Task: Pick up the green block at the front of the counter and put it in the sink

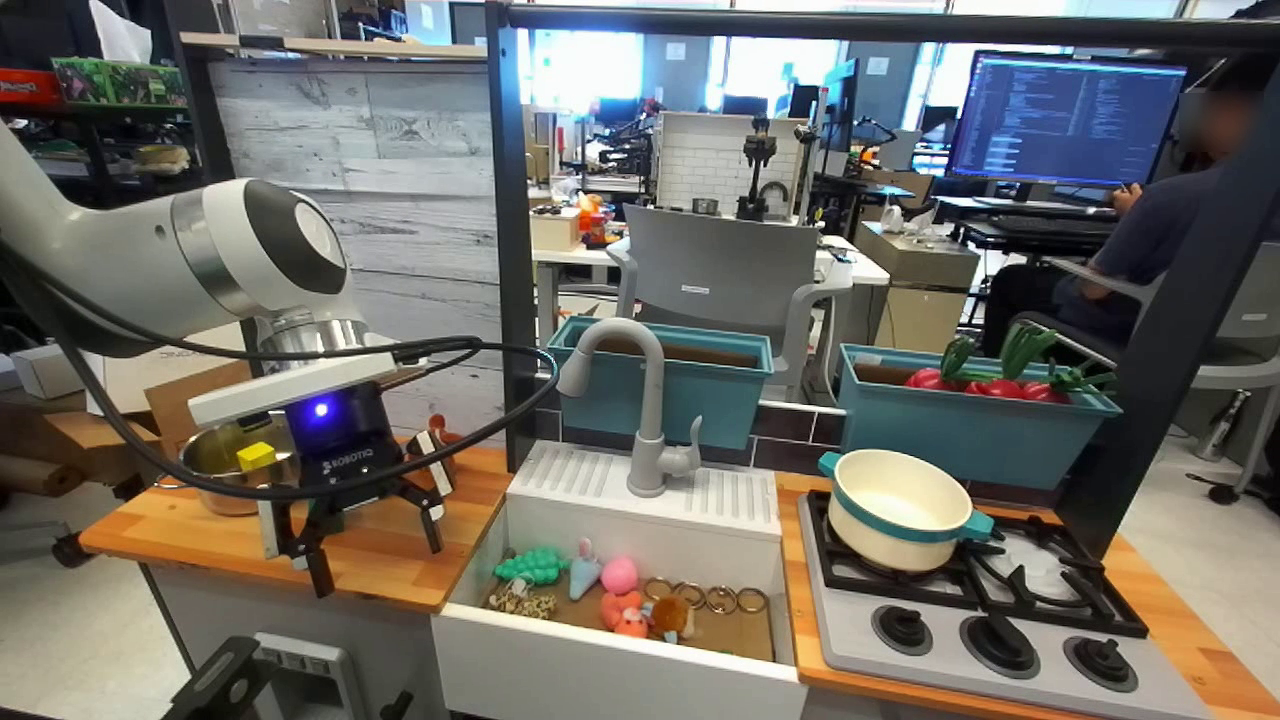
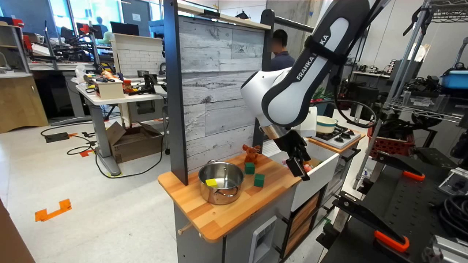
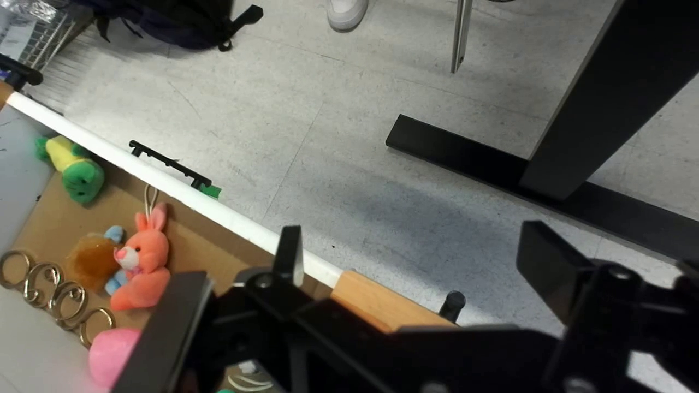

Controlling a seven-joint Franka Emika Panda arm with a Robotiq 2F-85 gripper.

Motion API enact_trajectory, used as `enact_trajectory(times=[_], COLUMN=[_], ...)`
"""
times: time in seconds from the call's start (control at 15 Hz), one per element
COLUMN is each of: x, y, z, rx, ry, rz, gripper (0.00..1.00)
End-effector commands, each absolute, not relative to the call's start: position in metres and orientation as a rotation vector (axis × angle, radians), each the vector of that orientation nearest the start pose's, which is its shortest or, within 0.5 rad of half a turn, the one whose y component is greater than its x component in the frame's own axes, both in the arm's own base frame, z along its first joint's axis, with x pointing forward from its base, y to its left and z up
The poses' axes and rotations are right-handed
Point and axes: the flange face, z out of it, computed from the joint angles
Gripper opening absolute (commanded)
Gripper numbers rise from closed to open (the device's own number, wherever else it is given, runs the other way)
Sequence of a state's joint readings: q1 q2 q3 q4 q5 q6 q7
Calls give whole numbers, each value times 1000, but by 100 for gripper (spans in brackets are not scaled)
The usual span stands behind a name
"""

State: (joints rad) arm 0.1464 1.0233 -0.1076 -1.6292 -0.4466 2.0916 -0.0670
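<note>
In an exterior view, a grey chair [image 1: 720,260] stands beyond the white sink [image 1: 620,685]. In an exterior view, the front green block [image 2: 259,180] rests on the wooden counter [image 2: 219,219] beside a metal pot [image 2: 221,197]. In the wrist view, the gripper [image 3: 419,259] has its fingers apart, pale floor [image 3: 262,109] showing between.

Bench [image 2: 217,221]: a light brown top of jointed wooden strips, with a rounded outer corner. Toward its outer end stands a polished metal pot [image 2: 219,197], upright. Just beside the pot lies a rear green block [image 2: 249,168]; a front green block [image 2: 259,180], near the rear one, rests closer to the front edge. Behind both, an orange-brown plush toy [image 2: 251,153] sits at the back. A further stretch of the same wood, visible in both exterior views, bears a grey stovetop [image 1: 945,625].
</note>
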Motion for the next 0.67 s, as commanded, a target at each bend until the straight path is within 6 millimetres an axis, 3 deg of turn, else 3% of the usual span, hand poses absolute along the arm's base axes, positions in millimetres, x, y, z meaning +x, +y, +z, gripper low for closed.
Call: enact_trajectory(times=[0.0,0.4,0.6], x=[592,593,601], y=[1,2,13], z=[-4,-4,12], rx=[-3310,-3303,-3387], ry=[-791,-813,-738], rz=[991,945,608], gripper=[100,100,100])
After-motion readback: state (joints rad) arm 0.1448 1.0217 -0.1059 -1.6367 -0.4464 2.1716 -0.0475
